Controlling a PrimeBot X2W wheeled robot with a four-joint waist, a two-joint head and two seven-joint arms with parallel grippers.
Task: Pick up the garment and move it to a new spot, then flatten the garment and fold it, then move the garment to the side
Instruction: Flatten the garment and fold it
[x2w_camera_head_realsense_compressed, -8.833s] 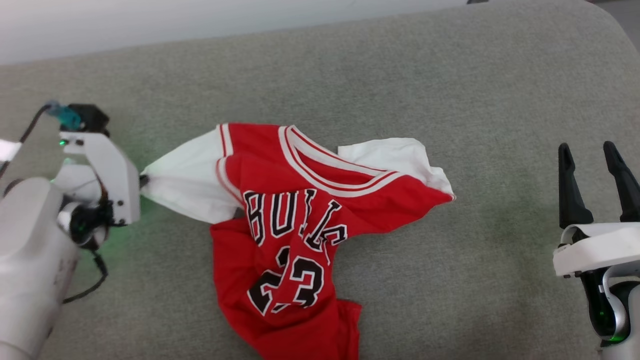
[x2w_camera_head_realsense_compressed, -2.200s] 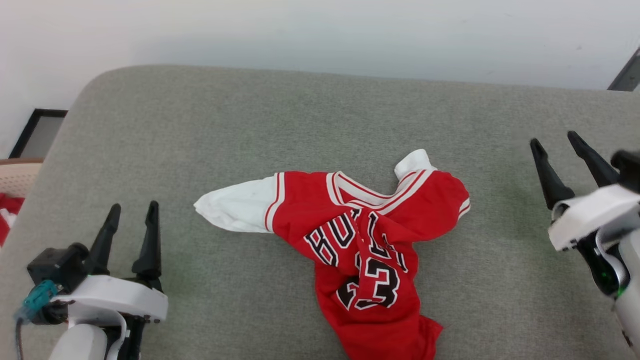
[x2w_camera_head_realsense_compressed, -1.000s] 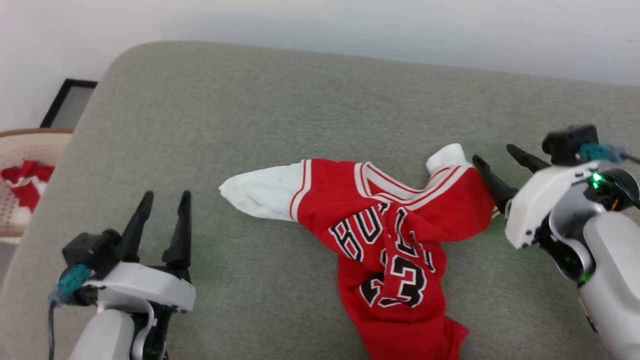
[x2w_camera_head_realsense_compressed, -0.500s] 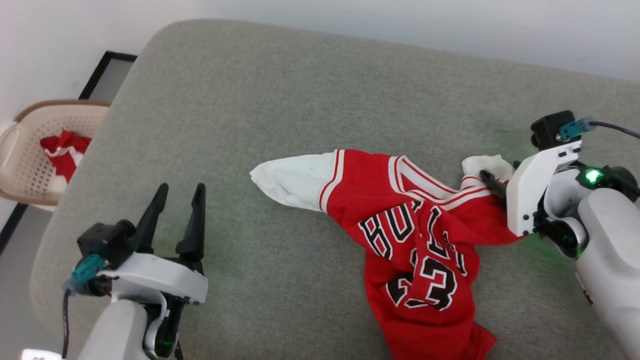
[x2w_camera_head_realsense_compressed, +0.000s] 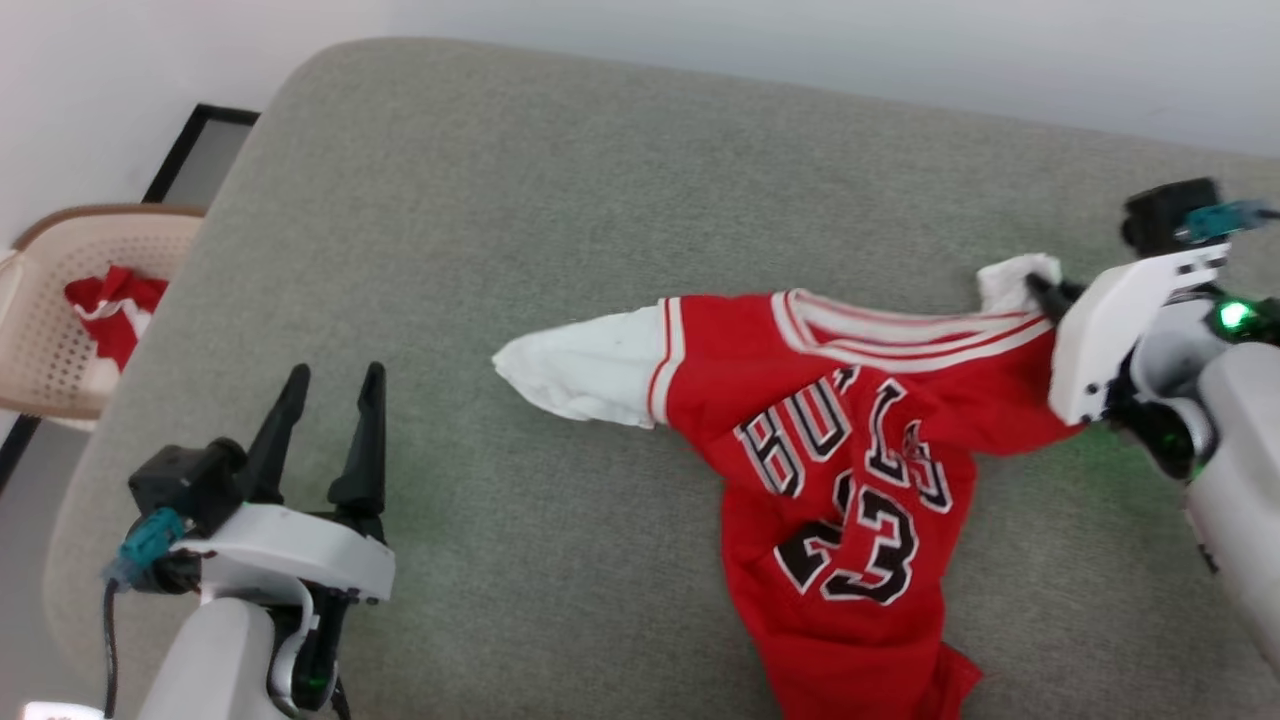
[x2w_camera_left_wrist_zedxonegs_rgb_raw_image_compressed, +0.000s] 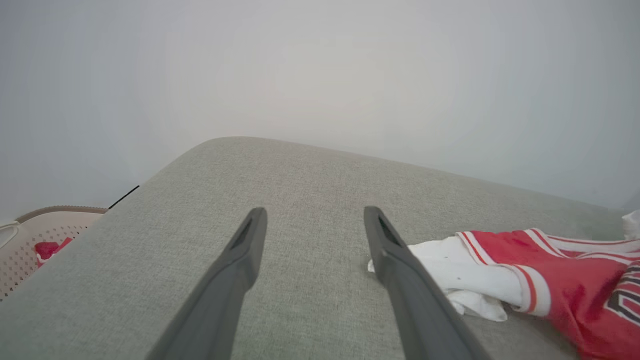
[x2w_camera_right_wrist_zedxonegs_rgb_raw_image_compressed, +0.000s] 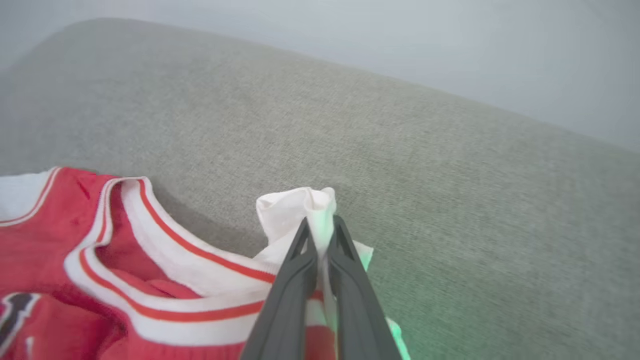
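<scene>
At far left, one beige basket (x2w_camera_head_realsense_compressed: 100, 215) holds one red cloth (x2w_camera_head_realsense_compressed: 110, 300). Next, the left gripper (x2w_camera_head_realsense_compressed: 336, 372) hangs over the grey cushion (x2w_camera_head_realsense_compressed: 600, 180), its two fingers spread. One garment (x2w_camera_head_realsense_compressed: 850, 440) lies crumpled on the cushion right of centre, and the right gripper (x2w_camera_right_wrist_zedxonegs_rgb_raw_image_compressed: 320, 222) pinches one of its two white sleeves.

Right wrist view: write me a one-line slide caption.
The right gripper pinches the white sleeve of the red garment lying rumpled on the grey cushion.

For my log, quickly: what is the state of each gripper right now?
Left gripper: open, holding nothing.
Right gripper: closed on the garment, at its white sleeve.
</scene>
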